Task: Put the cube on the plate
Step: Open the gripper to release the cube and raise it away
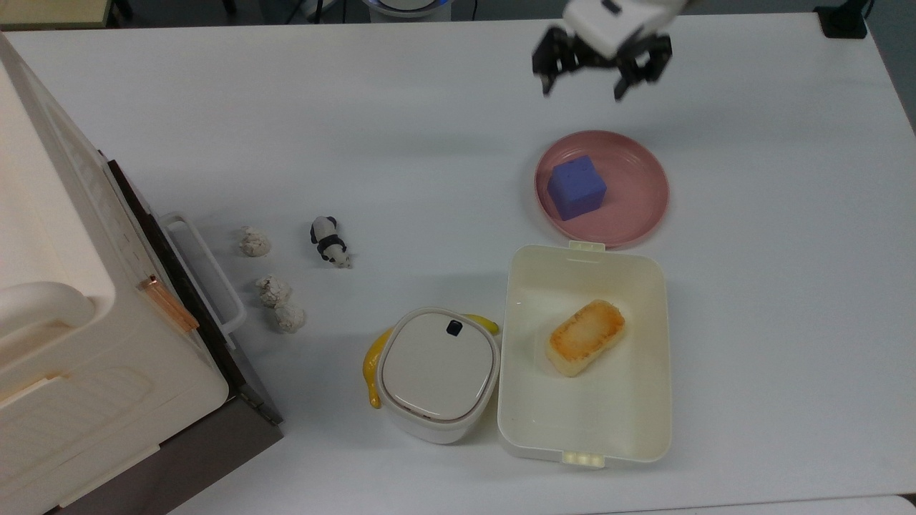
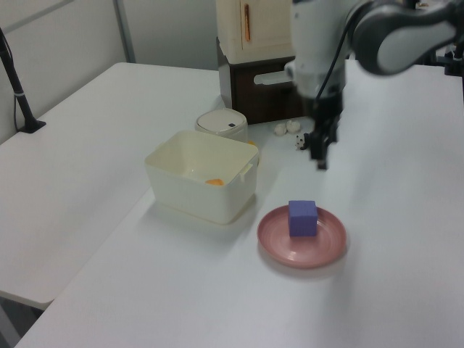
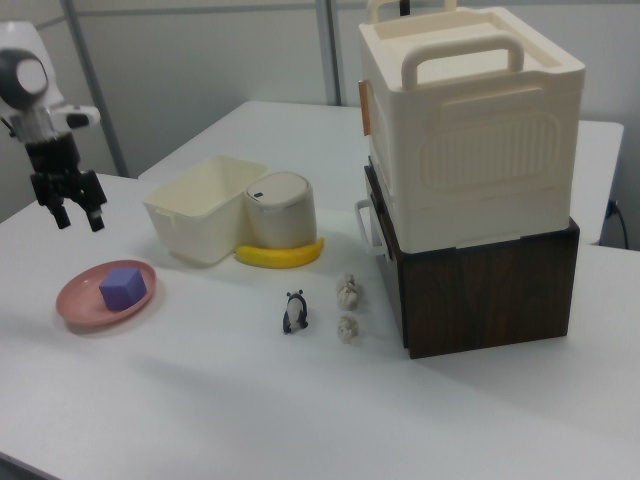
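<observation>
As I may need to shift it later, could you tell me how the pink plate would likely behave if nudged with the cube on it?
The plate looks smooth and shallow, so it would probably slide, not tip. The cube sits flat inside the rim, so it likely rides along.

A white table [image 1: 215,107] fills the room's middle. Behind it stand pale grey wall panels [image 3: 200,60] with metal posts.

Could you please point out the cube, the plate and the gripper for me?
cube [image 1: 577,187], top view, its top face.
plate [image 1: 640,193], top view, bare floor right of the cube.
gripper [image 1: 581,86], top view, midway between its open fingertips.
</observation>
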`<state>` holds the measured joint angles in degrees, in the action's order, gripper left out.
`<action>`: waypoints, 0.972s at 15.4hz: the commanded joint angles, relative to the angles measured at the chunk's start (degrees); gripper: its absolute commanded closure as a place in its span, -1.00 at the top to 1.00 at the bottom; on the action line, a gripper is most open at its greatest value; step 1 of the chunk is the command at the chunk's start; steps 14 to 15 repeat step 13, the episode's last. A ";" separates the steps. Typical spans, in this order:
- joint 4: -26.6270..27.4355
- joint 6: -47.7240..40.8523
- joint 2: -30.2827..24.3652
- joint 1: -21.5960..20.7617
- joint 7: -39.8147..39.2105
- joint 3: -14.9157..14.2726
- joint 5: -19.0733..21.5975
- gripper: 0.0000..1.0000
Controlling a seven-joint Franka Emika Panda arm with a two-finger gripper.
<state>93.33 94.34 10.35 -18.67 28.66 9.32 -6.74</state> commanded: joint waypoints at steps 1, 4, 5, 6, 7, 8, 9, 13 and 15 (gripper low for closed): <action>2.46 -8.73 -7.60 6.33 -1.13 0.35 -0.82 1.00; 2.38 -8.56 -8.94 15.56 -12.89 -0.62 -0.55 1.00; 2.21 -8.03 -8.85 17.68 -16.32 -1.49 -0.47 1.00; 2.38 -6.29 -8.76 19.09 -18.53 -3.15 -0.55 1.00; 2.64 -3.49 -8.59 19.80 -20.03 -5.52 -0.29 1.00; 2.64 -1.28 -8.33 20.16 -21.35 -7.63 0.06 1.00; 2.73 -0.04 -8.24 20.07 -21.89 -8.70 0.15 1.00; 2.20 1.02 -8.33 21.21 -21.98 -9.41 0.33 1.00; 2.20 1.02 -8.33 21.21 -21.98 -9.41 0.33 1.00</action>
